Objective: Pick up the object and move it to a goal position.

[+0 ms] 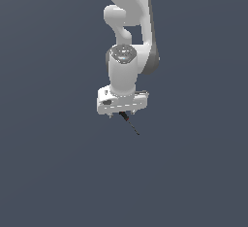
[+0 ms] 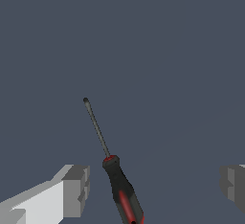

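A: Jaws spread wide, nothing clamped. Screwdriver lying between the two fingers, touching neither, handle nearer the camera, shaft pointing away.

B: From the exterior view, gripper low over the floor, handle tucked just beneath it, thin tip poking out toward the exterior view's right.

A: Risk from here?

B: Probably closing on a slanted handle. Could twist or roll out, being round and thin. Also possible: pads catching only the shaft, then slipping during the lift.
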`<state>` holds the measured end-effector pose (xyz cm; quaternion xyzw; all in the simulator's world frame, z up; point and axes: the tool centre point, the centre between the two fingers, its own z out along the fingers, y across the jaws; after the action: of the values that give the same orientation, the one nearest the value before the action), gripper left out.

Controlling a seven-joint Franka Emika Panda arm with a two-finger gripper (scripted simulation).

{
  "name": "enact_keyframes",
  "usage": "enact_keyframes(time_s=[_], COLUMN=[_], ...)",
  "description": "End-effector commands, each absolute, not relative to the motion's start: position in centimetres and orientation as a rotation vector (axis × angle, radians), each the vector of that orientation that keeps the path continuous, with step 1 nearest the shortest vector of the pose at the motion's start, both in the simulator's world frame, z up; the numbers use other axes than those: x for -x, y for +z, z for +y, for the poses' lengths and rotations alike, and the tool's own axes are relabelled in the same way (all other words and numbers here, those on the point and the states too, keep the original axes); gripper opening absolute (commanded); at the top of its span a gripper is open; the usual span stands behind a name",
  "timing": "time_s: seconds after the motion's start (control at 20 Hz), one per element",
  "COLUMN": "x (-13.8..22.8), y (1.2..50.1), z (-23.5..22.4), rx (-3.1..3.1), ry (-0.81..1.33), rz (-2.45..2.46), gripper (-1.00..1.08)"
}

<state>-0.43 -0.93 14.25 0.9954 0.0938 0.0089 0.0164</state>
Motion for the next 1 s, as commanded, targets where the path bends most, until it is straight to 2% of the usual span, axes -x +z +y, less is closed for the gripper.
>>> enact_keyframes(time_s=[0.0, 0.5, 0.95], x=[1.1, 4.1, 5.6], y=[13.1, 8.4, 6.6], z=[-0.6, 1.0, 1.7], rx=[-3.088, -3.035, -3.001], ry=[0.022, 0.004, 0.0], rz=[0.38, 0.768, 0.928], gripper=[1.0, 1.0, 1.0])
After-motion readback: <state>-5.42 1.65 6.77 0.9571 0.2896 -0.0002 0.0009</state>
